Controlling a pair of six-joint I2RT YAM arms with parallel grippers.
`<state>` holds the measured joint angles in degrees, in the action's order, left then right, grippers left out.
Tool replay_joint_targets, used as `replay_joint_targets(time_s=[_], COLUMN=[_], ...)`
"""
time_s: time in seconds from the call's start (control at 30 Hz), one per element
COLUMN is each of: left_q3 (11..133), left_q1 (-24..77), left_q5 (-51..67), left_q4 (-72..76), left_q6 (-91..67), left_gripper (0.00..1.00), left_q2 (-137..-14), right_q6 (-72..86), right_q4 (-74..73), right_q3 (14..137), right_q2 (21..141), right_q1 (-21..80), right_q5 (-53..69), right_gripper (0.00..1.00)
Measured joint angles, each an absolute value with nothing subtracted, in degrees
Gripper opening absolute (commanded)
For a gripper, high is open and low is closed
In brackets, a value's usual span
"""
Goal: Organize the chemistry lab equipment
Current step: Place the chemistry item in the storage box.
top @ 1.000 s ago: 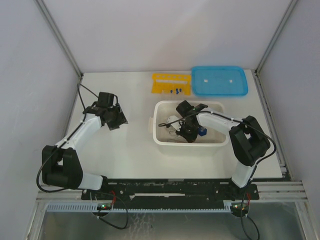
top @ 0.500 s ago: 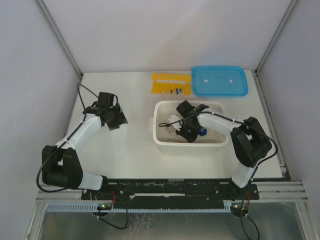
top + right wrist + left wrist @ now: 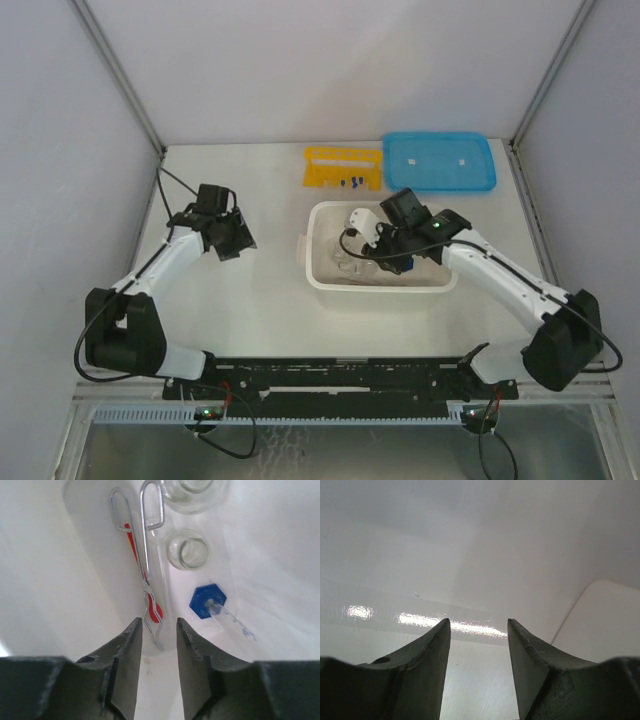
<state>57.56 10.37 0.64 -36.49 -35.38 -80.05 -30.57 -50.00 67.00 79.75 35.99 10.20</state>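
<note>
My right gripper (image 3: 380,250) is inside the white tub (image 3: 322,272), open and empty. In the right wrist view, its gripper (image 3: 157,626) hovers just above the lower end of the thin metal tongs (image 3: 143,575), which lie over a red strip. A clear cylinder with a blue base is to the right, and two clear glass vessels (image 3: 187,551) lie beyond. The yellow tube rack (image 3: 343,166) lies at the back with small blue-capped tubes (image 3: 350,183) at its front edge. My left gripper (image 3: 233,241) is open and empty over bare table, also in the left wrist view (image 3: 477,626). No green-tipped stick shows.
The blue rectangular lid (image 3: 440,161) lies at the back right next to the rack. The tub walls close in around my right gripper. Grey enclosure walls and metal posts border the table on both sides.
My right arm has swung its elbow and base link out to the right, and the gripper has risen inside the tub. The left arm has not moved.
</note>
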Motion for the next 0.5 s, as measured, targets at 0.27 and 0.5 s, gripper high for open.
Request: replay_joint_targets(time_s=[0.27,0.5], left_q3=[57.6,57.6], left_q1=[10.5,10.9], left_q5=[1.7,1.8], left_q4=[-36.0,-35.4], left_q6=[-35.4,-35.4], left_gripper=[0.55,0.55], left_q2=[-81.4,-81.4], right_q6=[-25.9,-10.7], right_q4=[-45.0,-37.0], right_q3=[67.0,74.3], right_q2=[67.8,66.5], right_q1=[28.2,11.8], right_q5=[11.2,13.1], right_gripper=[0.55,0.41])
